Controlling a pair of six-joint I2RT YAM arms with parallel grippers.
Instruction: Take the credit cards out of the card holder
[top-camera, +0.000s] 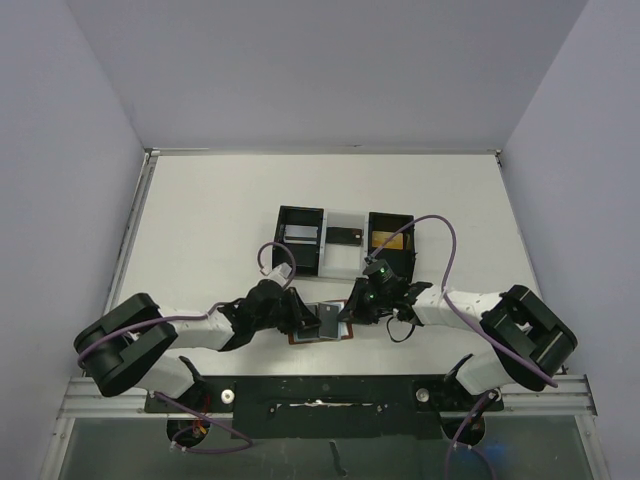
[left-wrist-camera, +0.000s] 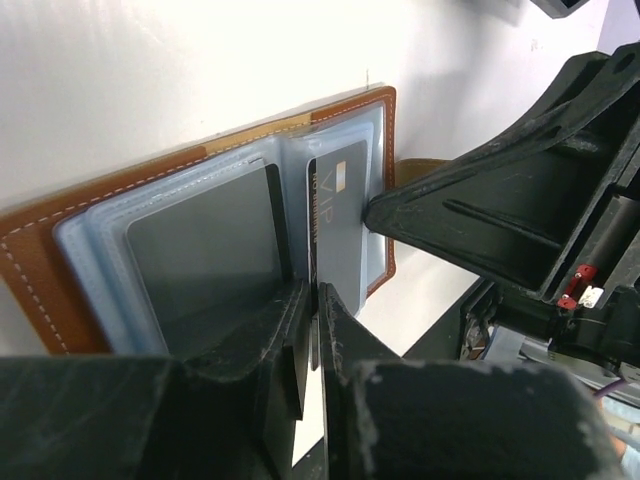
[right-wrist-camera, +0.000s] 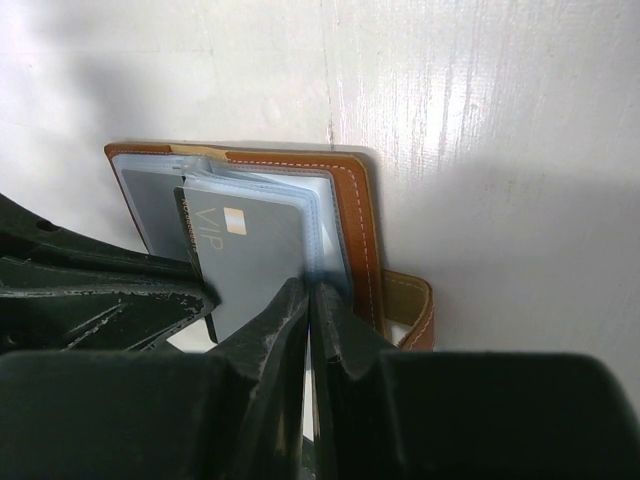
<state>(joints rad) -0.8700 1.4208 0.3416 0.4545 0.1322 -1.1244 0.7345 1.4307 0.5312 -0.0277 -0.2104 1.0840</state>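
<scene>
1. Top external view: the brown leather card holder is seen lying open on the white table, between the two grippers.
2. The left gripper is drawn almost closed, with the left edge of the grey VIP card pinched between its fingers.
3. The right gripper is closed on the clear plastic sleeve, so the holder is pinned.
4. The card is judged stiff, light and slick, and the sleeves soft and floppy. Its exposed edge is best gripped and pulled straight along the pocket.
</scene>
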